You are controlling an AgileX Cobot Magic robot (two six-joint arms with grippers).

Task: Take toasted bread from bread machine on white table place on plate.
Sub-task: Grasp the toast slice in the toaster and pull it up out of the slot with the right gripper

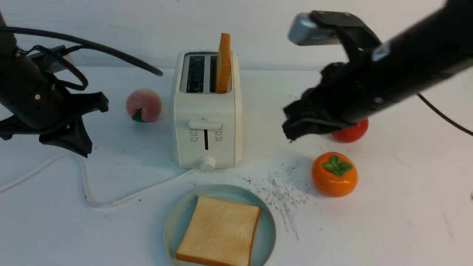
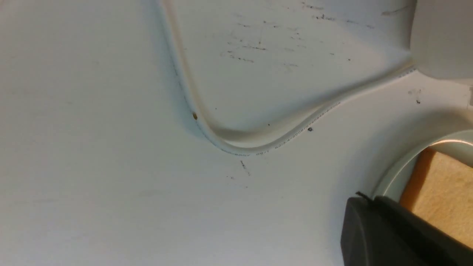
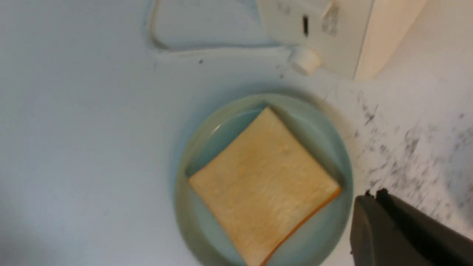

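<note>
A cream-white, boxy two-slot toaster [image 1: 207,122] is set upright near the middle of the broad white counter [image 1: 399,214], with its slide lever [image 1: 204,123] and round knob [image 1: 207,163] turned toward the robot. One square slice of toast [image 1: 224,62] with an orange-brown crust is seen standing on edge in the right-hand slot, its upper half raised above the toaster's top. A second slice [image 1: 220,231], golden-tan on its face, is laid flat on a round, glossy, pale teal plate [image 1: 268,229], which is placed just in front of the toaster on the robot's side. A white cord [image 1: 88,192] is trailed from the toaster's base in a loop across the counter to the left.

The left fingers [image 1: 79,146] are held above the counter well to the left of the toaster, over the cord. They are closed together and nothing is gripped. The right fingers [image 1: 297,127], blurred in the front view, are held in the air to the right of the toaster. They too are closed and empty. In the right wrist view the plate and its slice are seen beneath them.

A pink peach [image 1: 143,105] is placed just beside the toaster on its left. An orange persimmon [image 1: 334,173] with a green leaf cap is set to the right front. A red fruit [image 1: 353,133] is partly hidden behind the right arm. Dark scuff marks [image 1: 282,195] are scattered between the plate and the persimmon.
</note>
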